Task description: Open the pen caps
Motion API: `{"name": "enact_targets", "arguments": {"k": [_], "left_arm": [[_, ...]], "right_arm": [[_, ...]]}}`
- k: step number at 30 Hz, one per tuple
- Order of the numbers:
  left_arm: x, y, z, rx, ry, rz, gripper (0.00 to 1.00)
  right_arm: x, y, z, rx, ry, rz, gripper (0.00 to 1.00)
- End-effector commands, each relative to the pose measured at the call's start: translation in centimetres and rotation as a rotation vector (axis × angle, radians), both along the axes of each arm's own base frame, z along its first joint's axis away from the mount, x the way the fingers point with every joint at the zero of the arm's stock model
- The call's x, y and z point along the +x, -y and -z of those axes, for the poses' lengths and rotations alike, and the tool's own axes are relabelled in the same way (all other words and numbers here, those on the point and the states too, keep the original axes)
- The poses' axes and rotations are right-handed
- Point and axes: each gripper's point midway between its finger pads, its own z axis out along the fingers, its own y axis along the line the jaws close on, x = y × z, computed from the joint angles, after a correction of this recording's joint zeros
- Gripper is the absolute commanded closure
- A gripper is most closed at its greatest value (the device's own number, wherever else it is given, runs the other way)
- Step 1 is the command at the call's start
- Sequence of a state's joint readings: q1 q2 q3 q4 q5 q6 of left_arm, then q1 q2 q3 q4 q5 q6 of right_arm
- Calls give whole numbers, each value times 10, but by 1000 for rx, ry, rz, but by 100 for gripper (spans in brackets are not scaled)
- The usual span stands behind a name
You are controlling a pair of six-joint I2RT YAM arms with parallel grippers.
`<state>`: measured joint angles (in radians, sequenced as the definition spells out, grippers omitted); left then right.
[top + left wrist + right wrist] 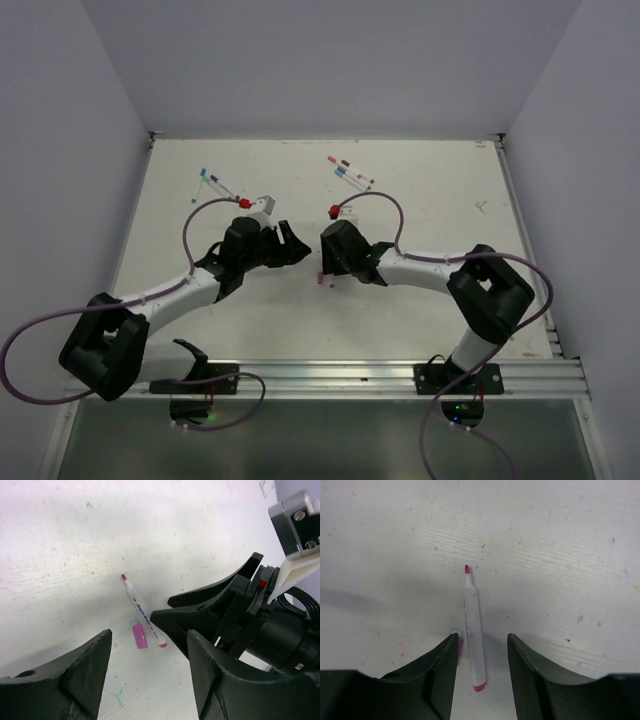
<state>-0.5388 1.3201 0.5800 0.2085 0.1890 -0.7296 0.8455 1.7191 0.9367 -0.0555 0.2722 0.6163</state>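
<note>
Right gripper stands about half open, gripping nothing. I see the pink cap off its pen, lying on the table just beside one fingertip, partly hidden behind it. Between the fingers lies the uncapped pen, tip pointing away. Left gripper, also open and empty, faces it closely. More pens lie well beyond.

2 arms: white links, black joints, purple cables, red knobs, black tapered fingers.
</note>
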Motion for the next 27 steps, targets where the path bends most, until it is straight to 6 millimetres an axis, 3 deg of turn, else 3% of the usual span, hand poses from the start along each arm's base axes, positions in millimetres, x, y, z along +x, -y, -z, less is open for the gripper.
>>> {"name": "enact_targets", "arguments": {"k": [1, 2, 3, 5, 6, 7, 8, 9, 10, 11, 12, 14, 15, 17, 18, 20, 21, 23, 24, 27], "left_arm": [[12, -19, -27, 24, 90, -94, 34], [13, -21, -32, 23, 104, -107, 33], [14, -25, -42, 18, 133, -131, 31], [18, -29, -53, 18, 162, -156, 29], [19, -32, -57, 24, 171, -165, 27], [22, -31, -64, 17, 185, -166, 26], [23, -33, -66, 14, 190, -173, 26], [24, -34, -72, 4, 201, -180, 25], [25, -36, -76, -8, 214, -188, 25], [28, -42, -79, -10, 231, -222, 26], [23, -42, -86, -55, 256, -226, 28], [18, -42, -94, -102, 290, -221, 29], [16, -43, -99, -120, 303, -224, 29], [14, -47, -98, -116, 308, -238, 28], [13, -48, -99, -114, 322, -238, 28], [13, -51, -101, -115, 334, -249, 27], [12, -51, -102, -126, 345, -251, 27], [13, -53, -102, -134, 349, -269, 27], [14, -53, -99, -131, 343, -273, 27], [20, -52, -94, -107, 342, -272, 29]], "right_arm": [[24, 2, -62, 28, 129, -5, 52], [30, 6, -67, 20, 132, -3, 52], [49, 12, -82, 37, 151, 20, 52], [69, 25, -80, -13, 140, 22, 52], [95, 35, -96, -3, 166, 53, 52], [107, 39, -97, -13, 163, 32, 52], [117, 47, -79, -53, 117, 36, 52], [145, 56, -99, -36, 149, 70, 52], [157, 60, -101, -49, 152, 57, 52], [167, 65, -85, -87, 119, 59, 52], [192, 69, -108, -76, 173, 76, 52], [214, 75, -106, -133, 184, 57, 52], [240, 77, -106, -142, 199, 65, 52], [259, 83, -102, -186, 198, 50, 52], [282, 86, -98, -202, 216, 46, 52], [305, 86, -108, -200, 257, 43, 53], [314, 93, -86, -220, 232, 42, 54], [323, 99, -77, -256, 230, 30, 55], [332, 102, -84, -249, 252, 30, 57], [338, 109, -68, -252, 241, 19, 60]]}}
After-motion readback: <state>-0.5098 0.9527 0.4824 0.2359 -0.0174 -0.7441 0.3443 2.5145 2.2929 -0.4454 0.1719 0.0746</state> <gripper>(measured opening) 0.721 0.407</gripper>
